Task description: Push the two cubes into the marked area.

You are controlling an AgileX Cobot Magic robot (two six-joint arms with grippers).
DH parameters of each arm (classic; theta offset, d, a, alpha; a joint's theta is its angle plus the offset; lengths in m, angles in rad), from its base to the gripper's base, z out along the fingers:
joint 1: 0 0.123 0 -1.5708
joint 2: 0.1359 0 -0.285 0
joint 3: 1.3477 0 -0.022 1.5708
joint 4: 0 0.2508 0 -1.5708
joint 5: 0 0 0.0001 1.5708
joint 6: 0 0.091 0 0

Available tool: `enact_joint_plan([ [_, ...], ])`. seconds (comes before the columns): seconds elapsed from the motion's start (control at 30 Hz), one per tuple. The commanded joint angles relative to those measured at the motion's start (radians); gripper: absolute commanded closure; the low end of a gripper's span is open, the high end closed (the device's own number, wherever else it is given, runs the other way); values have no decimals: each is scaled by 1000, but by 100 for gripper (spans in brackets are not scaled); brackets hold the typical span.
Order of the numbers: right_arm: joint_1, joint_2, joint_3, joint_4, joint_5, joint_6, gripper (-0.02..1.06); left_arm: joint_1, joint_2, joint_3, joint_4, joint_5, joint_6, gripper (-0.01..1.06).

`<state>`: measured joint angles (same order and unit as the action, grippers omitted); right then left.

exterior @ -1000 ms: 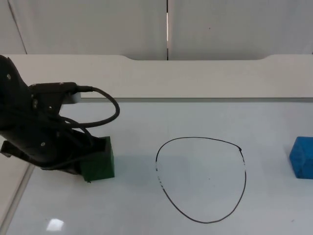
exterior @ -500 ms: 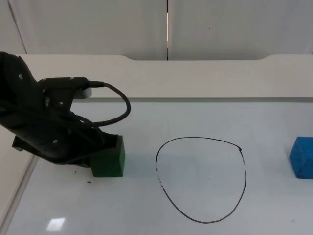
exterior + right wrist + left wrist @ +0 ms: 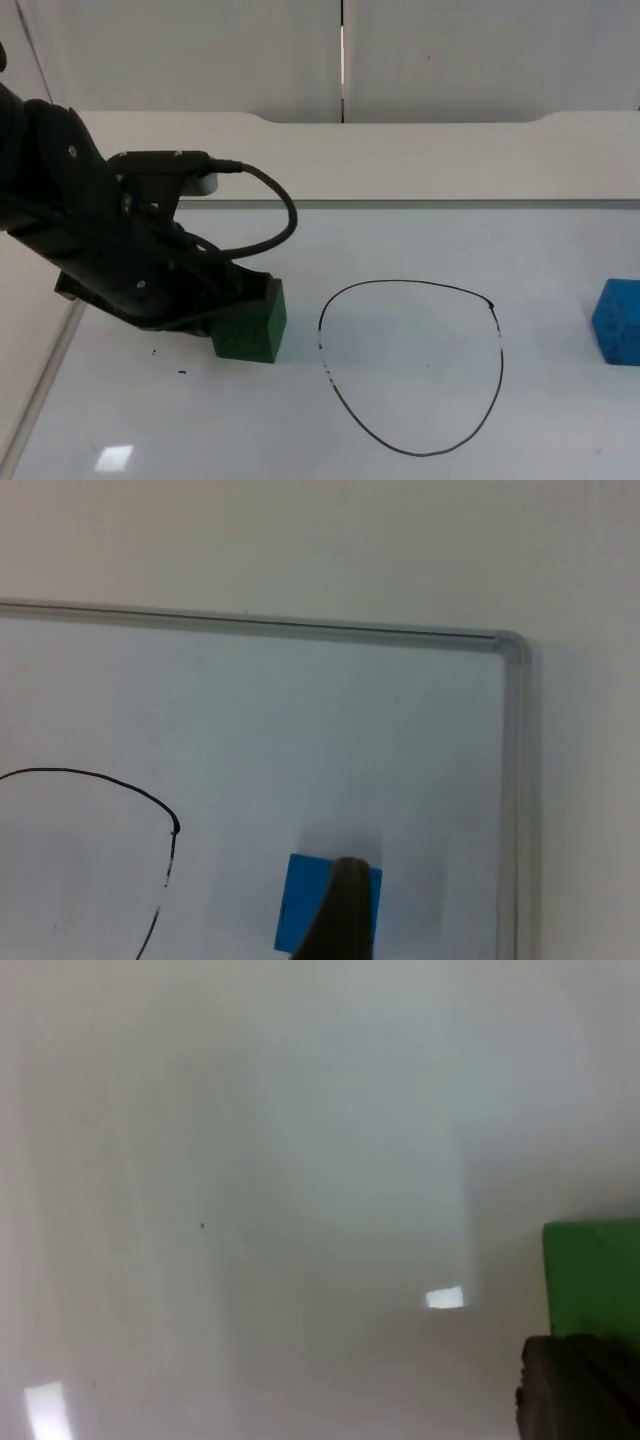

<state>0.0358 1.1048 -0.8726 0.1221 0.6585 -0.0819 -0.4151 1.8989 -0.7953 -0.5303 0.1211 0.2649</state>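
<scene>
A green cube (image 3: 251,324) rests on the whiteboard just left of the black hand-drawn outline (image 3: 411,366) that marks the area. My left gripper (image 3: 218,305) presses against the cube's left side, under the arm's black body. In the left wrist view the green cube (image 3: 592,1278) lies right against the gripper (image 3: 578,1392). A blue cube (image 3: 617,320) sits far right of the outline, at the picture's edge. In the right wrist view my right gripper (image 3: 340,912) hovers in front of the blue cube (image 3: 312,912), with the outline (image 3: 120,789) to one side.
The whiteboard's grey frame (image 3: 514,780) runs close beside the blue cube. A raised white ledge (image 3: 400,160) and the grey partition wall close off the back. The board's left frame (image 3: 40,390) runs under the left arm.
The left arm has slid right, pushing the green cube steadily toward the outline's left edge. The blue cube has stayed put.
</scene>
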Motion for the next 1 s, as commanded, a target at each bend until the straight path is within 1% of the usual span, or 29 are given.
enact_joint_plan([
  [0.0,-8,-4,-5,12,1,-1,33,-7,6,-7,-19,0,0,105],
  [0.33,-8,-4,-5,14,1,-1,33,-14,5,-7,-27,-4,0,105],
  [0.5,-8,-4,-5,14,-1,-1,33,-54,5,-7,-31,-35,0,105],
  [0.97,-8,-4,-5,14,-1,-1,33,-66,5,-7,-37,-31,-3,105],
])
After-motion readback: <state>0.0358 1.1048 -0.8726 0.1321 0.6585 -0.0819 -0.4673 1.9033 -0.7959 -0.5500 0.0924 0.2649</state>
